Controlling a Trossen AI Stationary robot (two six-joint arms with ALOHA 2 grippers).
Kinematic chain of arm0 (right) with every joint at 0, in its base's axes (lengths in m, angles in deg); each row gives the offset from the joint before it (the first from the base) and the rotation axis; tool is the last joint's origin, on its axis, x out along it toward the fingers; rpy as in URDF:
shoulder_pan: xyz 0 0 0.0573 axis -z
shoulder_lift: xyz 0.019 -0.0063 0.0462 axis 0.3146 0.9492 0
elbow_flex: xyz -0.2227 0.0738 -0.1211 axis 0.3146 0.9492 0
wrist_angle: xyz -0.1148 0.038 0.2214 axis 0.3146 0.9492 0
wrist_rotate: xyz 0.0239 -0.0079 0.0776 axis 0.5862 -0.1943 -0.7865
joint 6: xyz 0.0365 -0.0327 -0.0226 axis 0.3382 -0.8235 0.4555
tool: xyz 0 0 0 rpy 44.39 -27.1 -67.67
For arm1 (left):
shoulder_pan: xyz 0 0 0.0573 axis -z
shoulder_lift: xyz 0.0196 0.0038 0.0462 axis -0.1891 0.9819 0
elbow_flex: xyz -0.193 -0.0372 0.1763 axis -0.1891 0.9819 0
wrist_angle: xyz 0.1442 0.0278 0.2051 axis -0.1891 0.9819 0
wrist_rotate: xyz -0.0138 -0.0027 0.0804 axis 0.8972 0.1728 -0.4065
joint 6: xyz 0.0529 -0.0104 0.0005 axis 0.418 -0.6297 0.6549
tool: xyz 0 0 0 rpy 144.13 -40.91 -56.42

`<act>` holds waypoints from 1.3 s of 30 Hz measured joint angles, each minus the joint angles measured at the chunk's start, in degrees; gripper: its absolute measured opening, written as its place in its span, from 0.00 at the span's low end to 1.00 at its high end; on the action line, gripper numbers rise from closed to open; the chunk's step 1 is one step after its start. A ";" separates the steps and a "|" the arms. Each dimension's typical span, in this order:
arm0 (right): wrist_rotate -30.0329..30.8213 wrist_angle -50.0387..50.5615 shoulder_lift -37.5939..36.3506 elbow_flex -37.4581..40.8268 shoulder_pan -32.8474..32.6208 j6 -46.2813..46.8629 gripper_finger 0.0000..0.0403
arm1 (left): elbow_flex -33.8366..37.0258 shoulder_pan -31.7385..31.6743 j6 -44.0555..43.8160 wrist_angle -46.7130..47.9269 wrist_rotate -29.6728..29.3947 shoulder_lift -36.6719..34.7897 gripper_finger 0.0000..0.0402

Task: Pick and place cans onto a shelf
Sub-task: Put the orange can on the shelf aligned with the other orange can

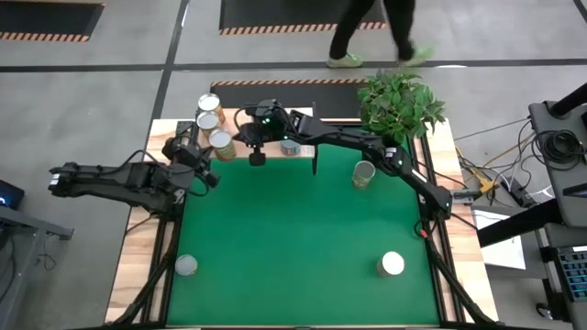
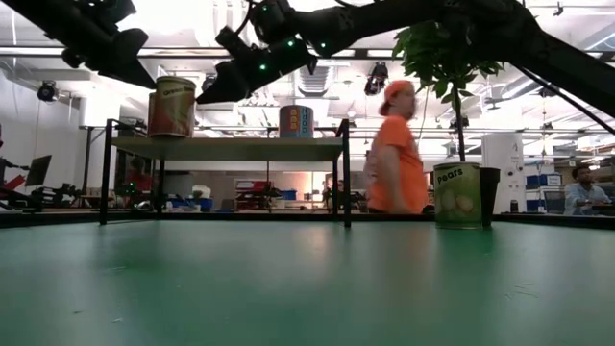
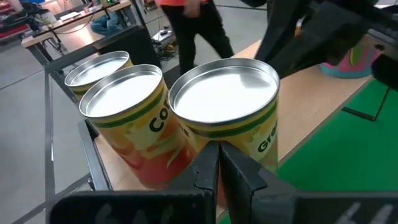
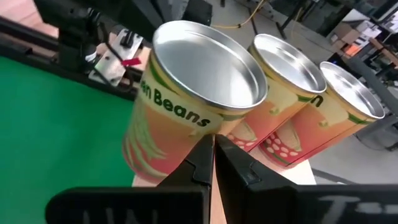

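Note:
Three cans stand upright in a row on the left end of the shelf (image 1: pixel 275 152): a Green Beans can (image 4: pixel 193 93) nearest the mat, a corn can (image 3: pixel 124 99) and a third can (image 3: pixel 96 68) behind it. My left gripper (image 3: pixel 217 152) is shut and points at the Green Beans can's wall from the shelf's left end. My right gripper (image 4: pixel 212 142) is shut and points at the Green Beans can's upper to middle wall from the right. In the high view both grippers (image 1: pixel 204 158) (image 1: pixel 240 137) flank that can (image 1: pixel 220 140). My left gripper's shut fingertips stand right in front of the Green Beans can's upper wall; I cannot tell whether they touch it. My right gripper's shut fingertips stand at that can's upper to middle wall, coming almost level from the table's right; I cannot tell whether they touch it.
A blue and orange can (image 2: pixel 296 121) stands further right on the shelf. A Pears can (image 2: pixel 457 195) stands on the green mat near a potted plant (image 1: pixel 401 103). Two cans (image 1: pixel 186 266) (image 1: pixel 393 264) stand near the front edge. A person (image 2: pixel 394 154) walks behind the table.

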 joint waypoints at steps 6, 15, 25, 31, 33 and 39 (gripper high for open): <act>0.23 4.69 -2.12 0.00 -0.34 -0.86 0.02 | 0.09 -0.04 -0.07 -1.38 -2.12 2.15 0.00; 0.16 8.24 -3.34 0.00 -0.48 -0.18 0.02 | 0.11 -0.11 -0.50 -1.41 -3.93 2.75 0.00; 5.34 11.75 -3.80 0.00 -0.48 -0.32 0.02 | -1.42 0.04 -0.57 -0.82 -5.78 2.48 0.00; 7.74 16.91 -5.56 0.00 -0.06 -1.22 0.02 | -5.09 0.17 -0.13 2.03 11.38 2.42 0.00; 7.58 17.28 -5.84 0.00 0.22 -0.82 0.02 | -5.02 0.21 0.53 2.32 17.15 2.58 0.00; 3.09 16.34 -4.89 0.00 1.72 0.29 0.02 | -2.89 0.02 0.98 2.30 10.82 4.29 0.00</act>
